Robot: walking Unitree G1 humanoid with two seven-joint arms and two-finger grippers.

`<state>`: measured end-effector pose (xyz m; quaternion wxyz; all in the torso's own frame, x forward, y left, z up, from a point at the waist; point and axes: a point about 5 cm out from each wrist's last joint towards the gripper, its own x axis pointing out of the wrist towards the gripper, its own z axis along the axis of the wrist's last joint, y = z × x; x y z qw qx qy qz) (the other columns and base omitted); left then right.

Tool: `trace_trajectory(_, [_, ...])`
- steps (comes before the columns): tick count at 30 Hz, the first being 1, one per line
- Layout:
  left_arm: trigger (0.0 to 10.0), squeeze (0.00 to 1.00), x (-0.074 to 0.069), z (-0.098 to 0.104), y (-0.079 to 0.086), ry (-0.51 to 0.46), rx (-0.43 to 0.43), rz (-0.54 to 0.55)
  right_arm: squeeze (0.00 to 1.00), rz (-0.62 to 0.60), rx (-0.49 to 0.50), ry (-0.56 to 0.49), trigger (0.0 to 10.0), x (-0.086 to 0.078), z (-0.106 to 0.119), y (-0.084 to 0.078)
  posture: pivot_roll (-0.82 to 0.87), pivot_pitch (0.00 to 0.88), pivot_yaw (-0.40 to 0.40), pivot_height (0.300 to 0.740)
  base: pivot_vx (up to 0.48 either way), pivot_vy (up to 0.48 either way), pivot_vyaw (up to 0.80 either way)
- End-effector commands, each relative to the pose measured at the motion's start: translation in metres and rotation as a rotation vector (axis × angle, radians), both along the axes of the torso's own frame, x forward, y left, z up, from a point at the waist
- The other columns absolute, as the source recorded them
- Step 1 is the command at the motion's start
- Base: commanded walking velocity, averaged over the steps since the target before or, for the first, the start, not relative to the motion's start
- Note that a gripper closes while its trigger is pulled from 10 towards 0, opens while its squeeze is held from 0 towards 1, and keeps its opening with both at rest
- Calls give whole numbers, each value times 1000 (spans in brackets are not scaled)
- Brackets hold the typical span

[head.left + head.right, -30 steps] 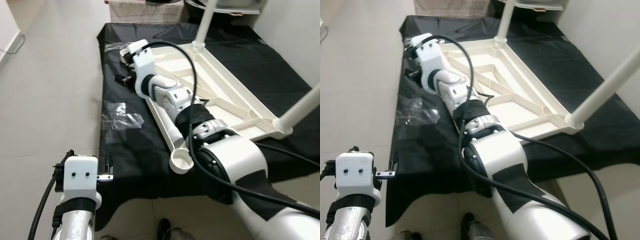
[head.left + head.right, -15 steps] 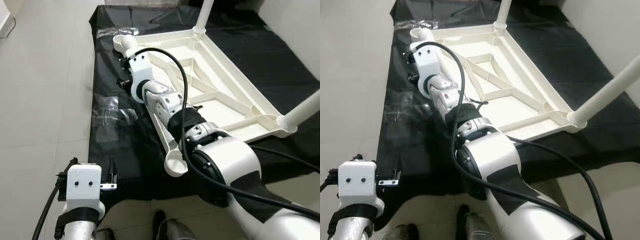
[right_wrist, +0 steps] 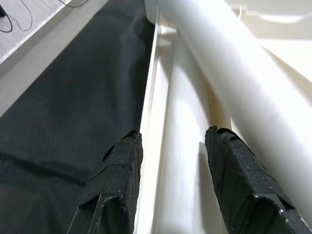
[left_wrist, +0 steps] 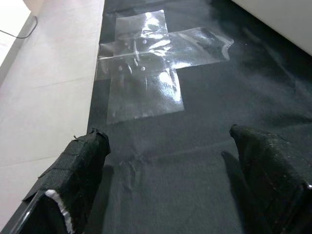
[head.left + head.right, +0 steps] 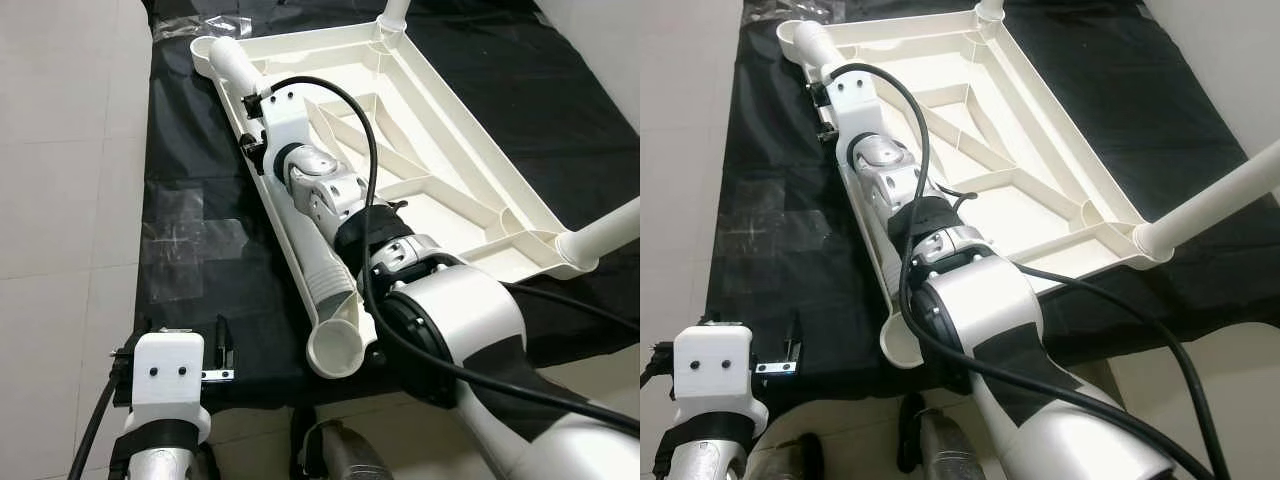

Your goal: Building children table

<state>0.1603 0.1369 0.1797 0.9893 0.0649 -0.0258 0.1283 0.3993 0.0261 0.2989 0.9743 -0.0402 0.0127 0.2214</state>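
Right wrist view: right gripper (image 3: pixel 168 156) fingers apart, straddling tabletop (image 5: pixel 440 150) rim; loose leg (image 3: pixel 234 83) runs alongside, pointing away.

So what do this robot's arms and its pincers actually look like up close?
The right arm is a chain of glossy white and silver rounded segments with black bands, and a thick black cable loops along it. The left arm ends in a boxy white wrist block with two small dark dots, a black cable trailing beside it. The left gripper and the right gripper each have two long, matte black fingers.
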Motion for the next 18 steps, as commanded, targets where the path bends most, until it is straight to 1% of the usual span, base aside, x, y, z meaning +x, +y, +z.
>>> trace_trajectory(1, [10000,0,-5,-1,-20,27,-99,-35,0,13,15,60,10000,-3,-8,6,-11,368,-180,740,0,0,0])
trace_trajectory(2, [10000,0,-5,0,-20,26,-99,-33,0,16,29,82,10000,-4,-9,8,-13,364,-182,740,0,0,0])
trace_trajectory(6, [10000,0,-5,1,-20,24,-98,-30,0,13,48,92,10000,-4,-9,8,-12,363,-182,740,0,0,0])
trace_trajectory(7, [10000,0,-4,2,-19,23,-96,-29,0,4,75,93,10000,-4,-7,8,-10,360,-183,740,0,0,0])
trace_trajectory(10, [10000,0,-2,2,-19,22,-93,-25,0,-2,116,76,10000,-4,2,10,-9,356,-181,740,0,0,0])
trace_trajectory(12, [10000,0,-2,2,-19,22,-93,-25,0,-2,116,76,10000,-4,2,10,-9,356,-181,740,0,0,0])
trace_trajectory(15, [10000,0,-1,0,-18,23,-91,-24,0,1,159,35,10000,-4,13,10,-9,349,-181,740,0,0,0])
trace_trajectory(16, [10000,0,-1,0,-18,24,-90,-23,0,14,182,29,10000,-5,18,12,-10,347,-180,740,0,0,0])
trace_trajectory(17, [10000,0,-1,0,-18,24,-90,-23,0,14,182,29,10000,-5,18,12,-10,347,-180,740,0,0,0])
trace_trajectory(18, [10000,0,-1,-1,-18,26,-89,-23,0,50,207,26,10000,-8,23,17,-10,348,-179,740,0,0,0])
